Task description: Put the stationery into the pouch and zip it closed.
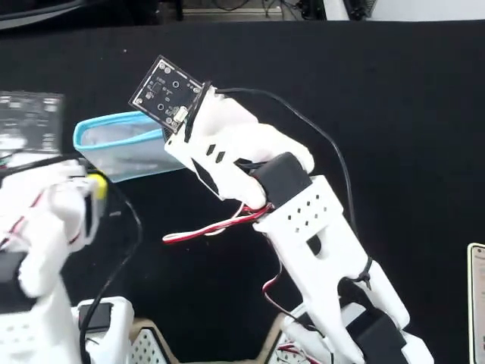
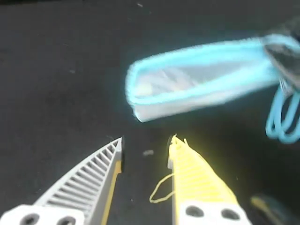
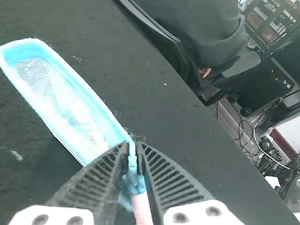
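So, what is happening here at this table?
Two robot arms are busy with a blue pouch that is held up above a black table. The right gripper is shut on one end of the pouch, at its blue edge. The left gripper is open near the other end and does not touch it. I cannot tell whether the zip is closed.
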